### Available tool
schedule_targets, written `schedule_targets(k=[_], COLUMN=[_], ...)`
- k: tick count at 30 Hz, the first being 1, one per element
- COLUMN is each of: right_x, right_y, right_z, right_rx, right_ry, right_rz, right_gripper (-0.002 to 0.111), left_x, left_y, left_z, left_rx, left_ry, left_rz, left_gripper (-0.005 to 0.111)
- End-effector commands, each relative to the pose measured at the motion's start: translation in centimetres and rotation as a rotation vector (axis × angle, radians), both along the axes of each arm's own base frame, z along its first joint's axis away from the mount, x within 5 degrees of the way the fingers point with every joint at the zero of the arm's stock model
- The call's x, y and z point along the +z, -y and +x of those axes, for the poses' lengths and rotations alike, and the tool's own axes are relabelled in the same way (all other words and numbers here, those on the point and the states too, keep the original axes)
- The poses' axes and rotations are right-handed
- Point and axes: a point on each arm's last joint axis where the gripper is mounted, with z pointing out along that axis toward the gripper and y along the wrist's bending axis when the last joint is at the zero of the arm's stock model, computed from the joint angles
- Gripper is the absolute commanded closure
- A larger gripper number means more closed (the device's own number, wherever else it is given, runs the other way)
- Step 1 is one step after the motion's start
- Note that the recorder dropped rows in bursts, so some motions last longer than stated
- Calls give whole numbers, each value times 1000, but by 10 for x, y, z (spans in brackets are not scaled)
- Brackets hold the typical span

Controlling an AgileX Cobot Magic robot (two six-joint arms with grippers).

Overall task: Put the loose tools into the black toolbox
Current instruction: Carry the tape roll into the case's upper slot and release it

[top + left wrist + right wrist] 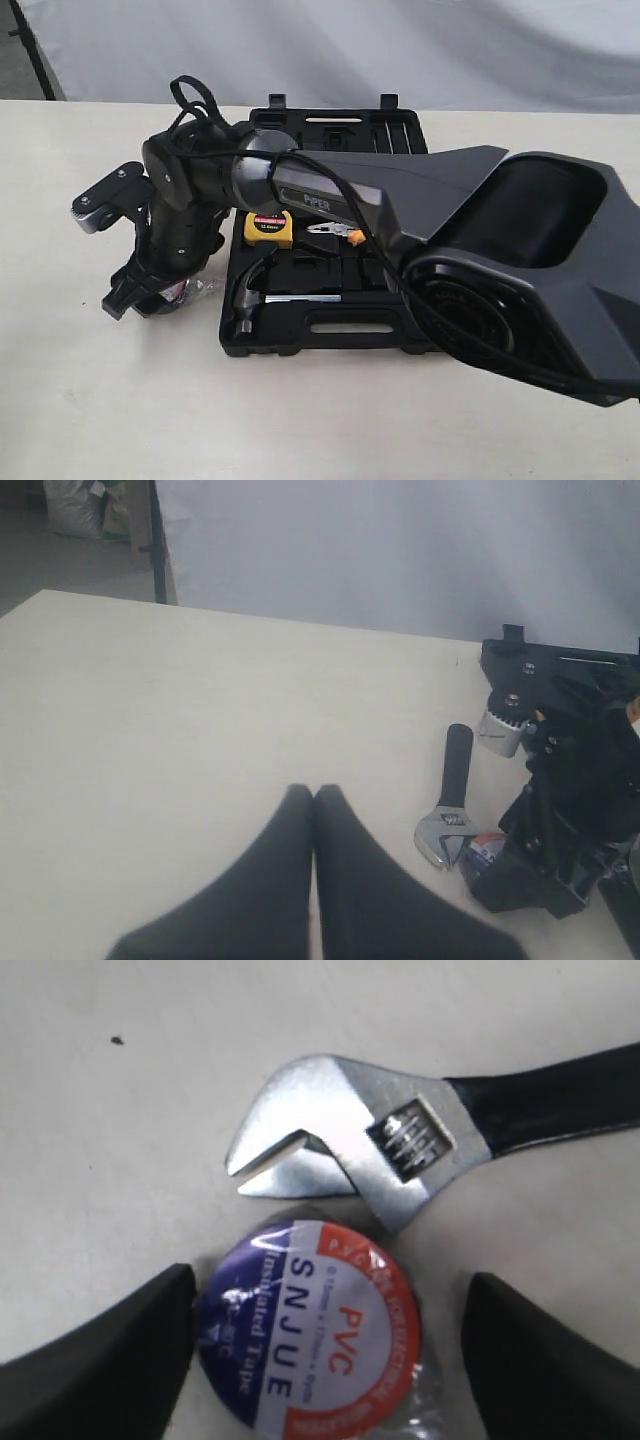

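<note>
The tape roll (310, 1325), with a blue, white and red label under clear wrap, lies flat on the table. My right gripper (330, 1278) is open and straddles it, one finger close to its edge and the other apart. The adjustable wrench (360, 1145) lies just beyond the roll, silver jaws nearly touching it. In the exterior view that gripper (150, 295) points down left of the black toolbox (330, 330), which lies open. The hammer (250, 290) rests in the toolbox's near half. My left gripper (313, 792) is shut and empty over bare table, left of the wrench (452, 800).
A yellow tape measure (268, 228) and orange-handled pliers (335, 230) sit inside the toolbox. The right arm (400, 200) stretches across the case, hiding much of it. A white backdrop (400, 550) stands behind the table.
</note>
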Motion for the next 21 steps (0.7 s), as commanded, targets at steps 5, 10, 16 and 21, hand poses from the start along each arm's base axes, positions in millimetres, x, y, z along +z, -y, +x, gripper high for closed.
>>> schedule_targets(k=[5,10,16,21], right_x=[13,67,121,116], right_y=[4,22,92,164], right_z=[2,1,29,67], right_rx=[17,11,-121,-294], right_ry=[33,51,35,-44], right_rz=[-33,-33,-38,-37], right_gripper=[95,108,108,108], left_x=[-1,-1,-1,-1], left_y=[0,0,0,0], left_z=[-2,-2,-2,-2], left_rx=[1,1,1,1], left_ry=[5,5,5,5], left_rz=[-27,-27,-27,-27], left_gripper=[105,105,105,105])
